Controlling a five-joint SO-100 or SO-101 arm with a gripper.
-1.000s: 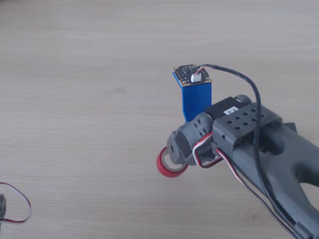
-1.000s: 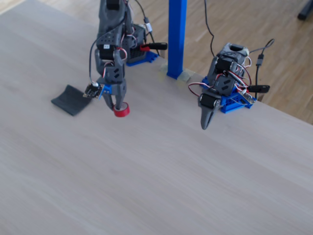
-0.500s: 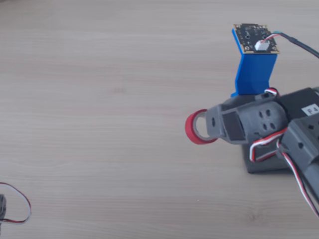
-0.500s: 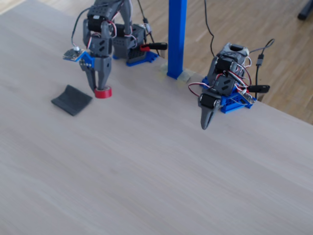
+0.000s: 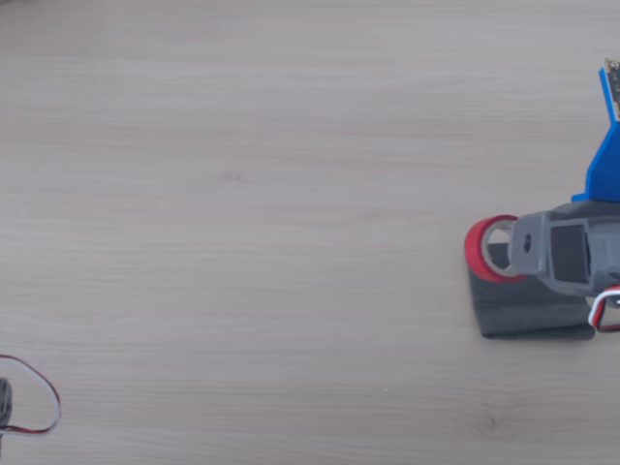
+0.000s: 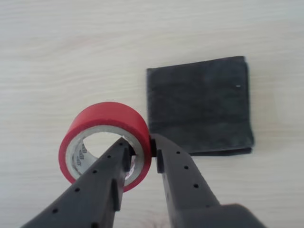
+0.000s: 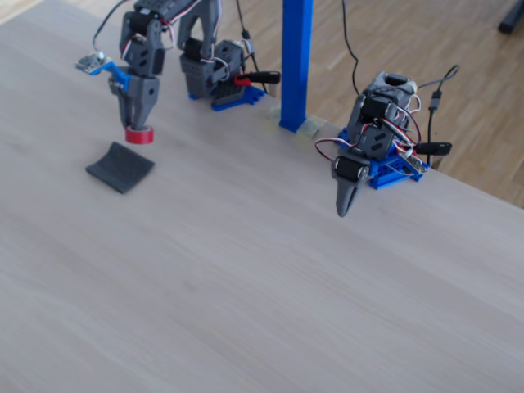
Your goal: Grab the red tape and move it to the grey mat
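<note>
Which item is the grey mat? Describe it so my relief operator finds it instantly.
In the fixed view, start at the blue post, then go left to the arm whose tool grips the red tape. Just below lies the grey mat: the only flat, dark, square folded cloth on the pale table.

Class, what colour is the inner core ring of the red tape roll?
Whitish-grey with faint print, seen best in the wrist view: the red tape roll, held by the gripper.

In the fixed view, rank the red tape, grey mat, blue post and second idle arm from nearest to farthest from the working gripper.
1. red tape, clamped in the gripper.
2. grey mat, just below it.
3. blue post, to the right.
4. idle arm, farthest right.
</note>
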